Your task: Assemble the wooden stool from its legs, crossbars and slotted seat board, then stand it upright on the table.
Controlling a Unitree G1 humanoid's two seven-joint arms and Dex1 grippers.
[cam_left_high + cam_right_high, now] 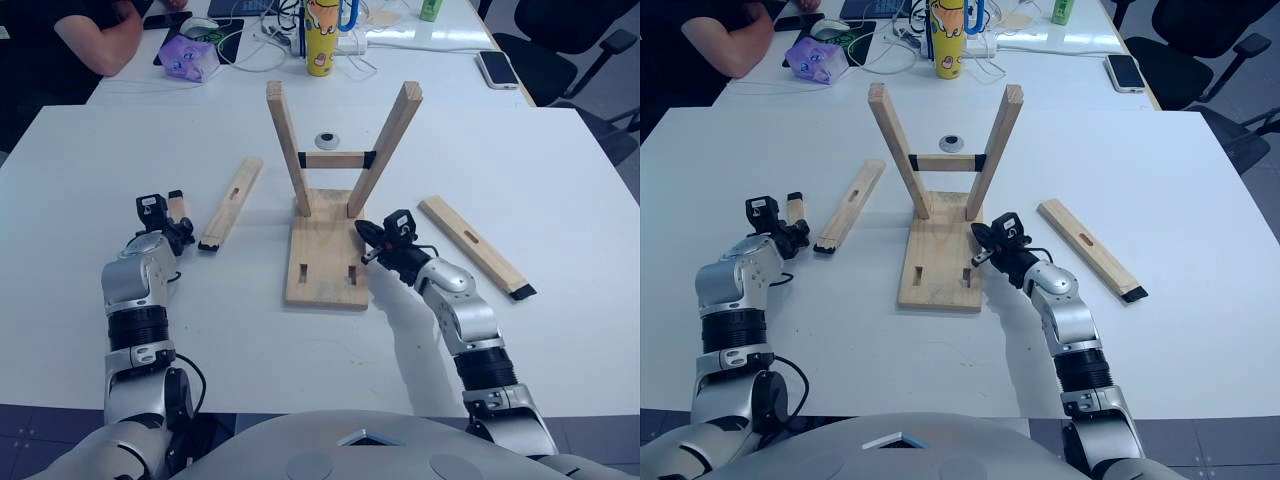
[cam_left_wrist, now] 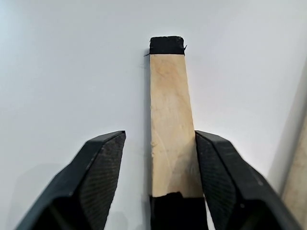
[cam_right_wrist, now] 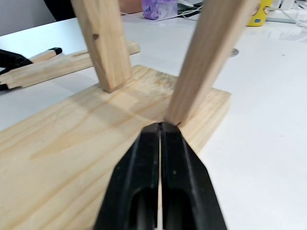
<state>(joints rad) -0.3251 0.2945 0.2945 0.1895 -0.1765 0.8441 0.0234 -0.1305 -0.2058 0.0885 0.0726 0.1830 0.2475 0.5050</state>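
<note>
Left wrist view shows left end effector (image 2: 159,138) apart around crossbar (image 2: 168,96); right end effector (image 3: 159,126) together.

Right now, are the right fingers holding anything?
No: the right gripper is shut with nothing between its fingers, tips by a leg standing on the seat board.
</note>
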